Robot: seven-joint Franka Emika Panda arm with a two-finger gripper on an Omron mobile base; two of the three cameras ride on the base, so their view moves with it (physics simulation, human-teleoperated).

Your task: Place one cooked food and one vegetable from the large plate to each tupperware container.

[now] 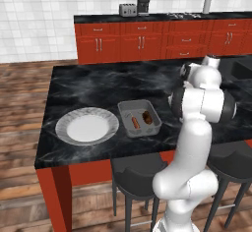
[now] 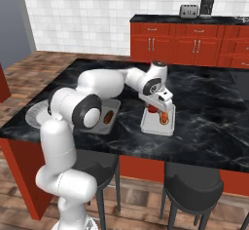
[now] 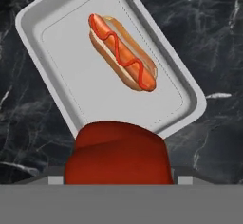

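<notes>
Hand view looks down on a shallow rectangular grey tray with rounded corners (image 3: 114,57) on the black marbled table (image 3: 218,38), with a short hot dog in a tan bun with a red squiggle (image 3: 122,52) lying diagonally inside it. At the bottom of this view a round bright-red vegetable (image 3: 118,154) sits between the fingers of the hand (image 3: 118,180), so the hand is clamped around it, jaws spread wide to fit it.

The step in hand, as I judge it, is setting this vegetable into the tray with the hot dog. To do it well, the hand should move the vegetable over the bare floor of the tray, beside the bun and clear of the near rim, which it now overlaps. Lowering close to the floor before letting go should keep the round piece from rolling or bouncing out.

In the right base view the hand (image 2: 159,111) hangs just above this tray (image 2: 156,125). In the left base view the other grey tray (image 1: 140,118) holds 2 pieces, a thin reddish-brown sausage (image 1: 135,123) and a dark brown oblong lump (image 1: 146,117), just beside the wide round plate with a grey speckled rim (image 1: 87,126), which lies bare.
</notes>
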